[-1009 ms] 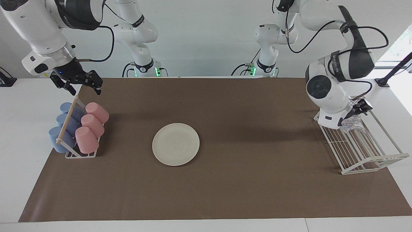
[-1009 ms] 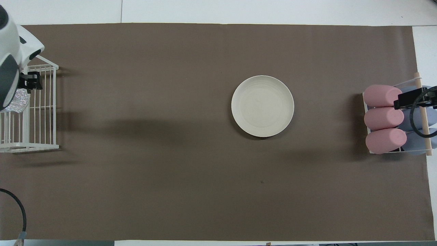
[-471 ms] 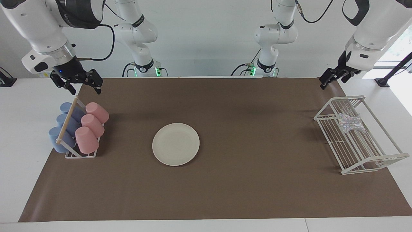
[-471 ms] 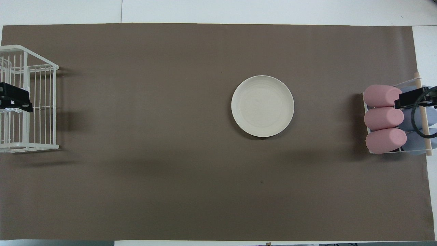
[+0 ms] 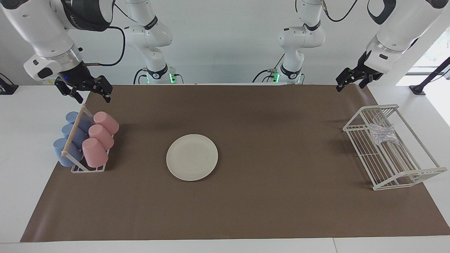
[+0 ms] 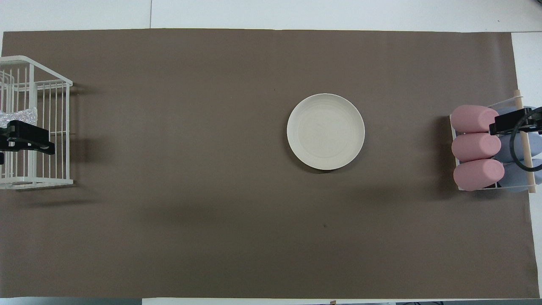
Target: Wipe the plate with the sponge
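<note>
Overhead view shows the plate [image 6: 325, 131] lying flat on the brown mat [image 6: 211, 233], and every place below is given from that plate. It is cream-white, round, with a shallow rim, and nothing rests on it; in the facing view the plate [image 5: 192, 157] sits alone on the mat [image 5: 281, 211], apart from everything else.

Well away from the plate, at the left arm's end of the table, stands a white wire rack [image 6: 51, 127]. The sponge [image 5: 383, 134] lies inside that rack [image 5: 390, 175], at the end of it nearer to the robots than the plate is; it is a small silvery pad with coloured speckle. From above, only part of the sponge [image 6: 19, 115] shows, beside the dark fingers of the left gripper [image 6: 29, 142].

That left gripper [image 5: 348, 79] hangs up in the air over the mat's edge by the rack, far from the plate, and it touches neither rack nor sponge. Its fingers stand wide apart and hold nothing.

Toward the right arm's end of the table, again well apart from the plate, a cup rack [image 5: 88, 168] carries three pink cups [image 5: 100, 135] and three blue cups [image 5: 68, 140], tipped on their sides along a wooden rod [image 5: 73, 131]. The right gripper [image 5: 89, 90] hovers above that cup rack, clear of the cups. Its fingers are spread wide and empty too. In the overhead view the right gripper [image 6: 510, 123] appears over the cup rack [image 6: 491, 186], between the pink cups [image 6: 476, 146] and the blue cups [image 6: 514, 173].
</note>
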`<action>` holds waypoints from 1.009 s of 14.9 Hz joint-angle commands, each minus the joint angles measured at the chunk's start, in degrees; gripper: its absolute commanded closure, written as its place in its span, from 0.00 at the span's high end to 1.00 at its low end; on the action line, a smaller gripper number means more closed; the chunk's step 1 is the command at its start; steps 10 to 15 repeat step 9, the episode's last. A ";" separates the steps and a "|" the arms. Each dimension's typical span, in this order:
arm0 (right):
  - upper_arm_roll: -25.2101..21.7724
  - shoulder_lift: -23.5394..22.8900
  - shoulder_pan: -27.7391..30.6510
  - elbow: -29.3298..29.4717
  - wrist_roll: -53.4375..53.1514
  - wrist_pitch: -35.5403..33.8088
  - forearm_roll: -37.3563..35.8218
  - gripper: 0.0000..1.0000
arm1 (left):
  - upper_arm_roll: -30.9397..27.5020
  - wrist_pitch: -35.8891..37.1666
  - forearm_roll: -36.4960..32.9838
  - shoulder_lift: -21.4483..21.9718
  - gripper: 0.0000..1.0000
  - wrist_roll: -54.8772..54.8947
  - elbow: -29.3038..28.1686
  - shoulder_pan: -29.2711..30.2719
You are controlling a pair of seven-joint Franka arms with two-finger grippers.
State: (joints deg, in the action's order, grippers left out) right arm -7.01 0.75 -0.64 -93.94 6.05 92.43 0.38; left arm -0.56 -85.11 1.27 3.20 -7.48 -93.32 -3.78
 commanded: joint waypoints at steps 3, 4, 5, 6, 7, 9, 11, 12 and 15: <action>0.24 0.31 -0.15 -0.10 -0.95 0.47 -0.65 1.00 | -1.81 -2.87 0.31 -0.57 1.00 0.89 0.16 -3.42; 0.24 0.31 -0.15 -0.01 -0.95 0.47 -0.65 1.00 | -1.90 -2.70 0.40 -0.48 1.00 0.89 0.07 -3.42; 0.24 0.31 -0.15 -0.10 -0.95 0.47 -0.65 1.00 | -1.82 -2.61 0.40 -0.48 1.00 0.89 -0.02 -3.42; 0.24 0.31 -0.15 -0.10 -0.95 0.47 -0.65 1.00 | -1.82 -2.52 0.32 -0.48 1.00 0.89 -0.02 -3.42; 0.24 0.31 -0.15 -0.10 -0.95 0.47 -0.65 1.00 | -1.82 -2.52 0.40 -0.48 1.00 0.89 0.07 -3.34; 0.24 0.31 -0.15 -0.10 -0.95 0.47 -0.65 1.00 | -1.82 -2.52 0.40 -0.39 1.00 0.89 0.07 -3.16; 0.24 0.31 -0.15 -0.10 -0.95 0.47 -0.65 1.00 | -1.82 -2.52 0.40 -0.39 1.00 0.89 0.07 -3.16; 0.24 0.31 -0.15 -0.10 -0.95 0.47 -0.65 1.00 | -1.82 -2.52 0.40 -0.39 1.00 0.89 0.07 -3.16; 0.24 0.31 -0.15 -0.10 -0.95 0.47 -0.65 1.00 | -1.82 -2.52 0.40 -0.39 1.00 0.89 0.07 -3.16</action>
